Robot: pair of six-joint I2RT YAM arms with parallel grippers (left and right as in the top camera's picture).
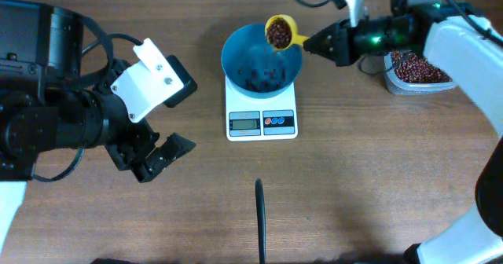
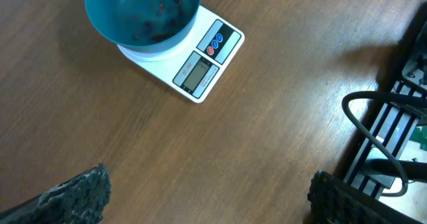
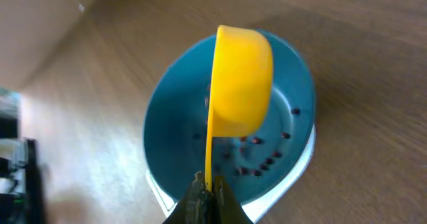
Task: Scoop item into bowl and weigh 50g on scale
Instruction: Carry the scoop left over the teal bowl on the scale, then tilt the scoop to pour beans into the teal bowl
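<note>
Scoop (image 3: 243, 77) of beans (image 1: 277, 33), clamped in right gripper (image 1: 309, 42), tilts over bowl (image 1: 236, 60) rim at 1 o'clock; fast pour risks overshoot, spill; left gripper (image 1: 151, 155) wide, empty.

Light: bright and even, from above; the table (image 1: 354, 177) shows no hard glare.
Shadows: soft. One lies beside the bowl (image 2: 100, 34) in my left wrist view, another under my left arm (image 1: 71, 122) overhead.
Overexposure: the white shell of my right arm (image 1: 464, 52) washes out (a green lamp (image 1: 377, 38) glows on the black part next to it).
Focus: scale (image 2: 193, 67) crisp; my left finger pads (image 2: 77, 194) dark and fuzzy at the bottom edge.
Right wrist view: soft all over, with scoop (image 3: 240, 77) and wood smeared.
</note>
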